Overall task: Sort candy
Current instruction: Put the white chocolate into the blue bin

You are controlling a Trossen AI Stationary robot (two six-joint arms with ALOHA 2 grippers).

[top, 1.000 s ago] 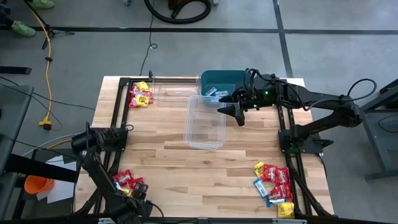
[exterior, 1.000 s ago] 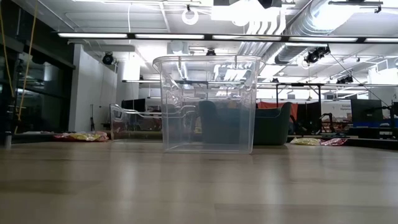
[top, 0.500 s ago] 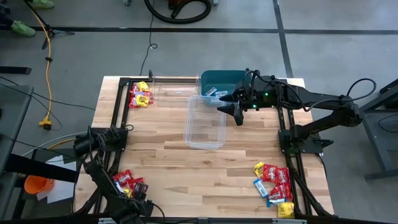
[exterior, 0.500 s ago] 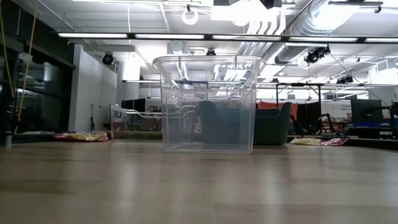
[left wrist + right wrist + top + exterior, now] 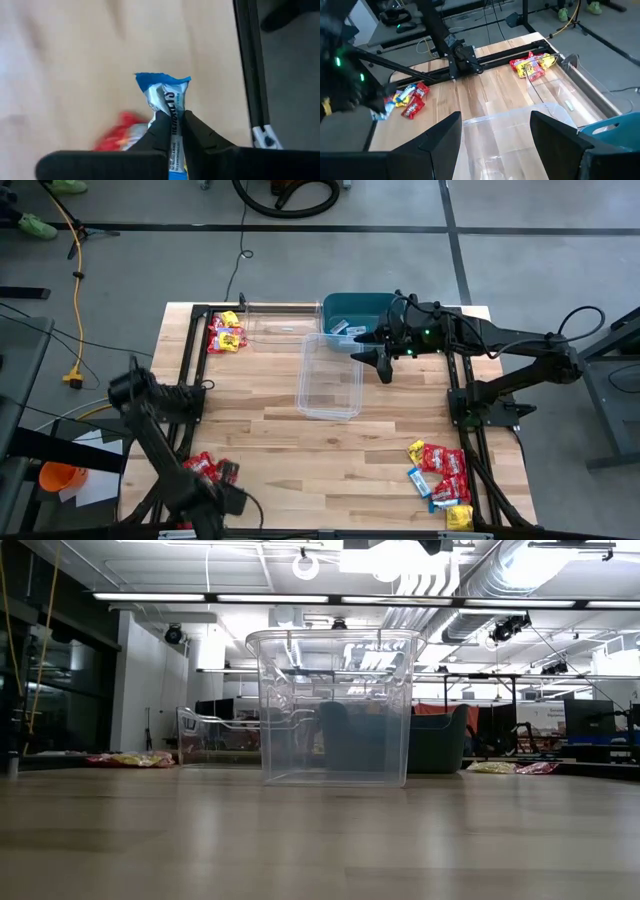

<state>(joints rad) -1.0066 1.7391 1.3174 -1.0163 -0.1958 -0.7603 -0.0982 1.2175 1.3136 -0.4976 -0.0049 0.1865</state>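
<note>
The candy lies in three heaps on the table: red and yellow at the far left (image 5: 225, 335), red at the near left (image 5: 203, 469), and mixed at the near right (image 5: 440, 477). My left gripper (image 5: 228, 473) is over the near-left heap, shut on a light blue packet (image 5: 164, 90). Red candy (image 5: 122, 132) shows below it. My right gripper (image 5: 384, 361) hangs open between the teal bin (image 5: 355, 310) and the middle clear tub (image 5: 330, 375); its fingers (image 5: 442, 137) stand wide apart with nothing between them. My left gripper pinches the light blue packet between its two fingertips, across the packet's middle (image 5: 170, 107). The fingers point down at the table. The packet's crimped end (image 5: 162, 80) sticks out past the fingertips. The packet is clear of the table.
A second clear tub (image 5: 280, 325) stands at the far edge, left of the teal bin, which holds a few packets (image 5: 341, 329). Black rails (image 5: 190, 380) run along both table sides. In the low view, the clear tub (image 5: 335, 705) stands mid-table.
My left gripper has shut on the light blue packet at the near-left heap. The left arm's elbow has swung toward the far edge, and the gripper has shifted slightly toward the far edge. My right arm has kept still.
</note>
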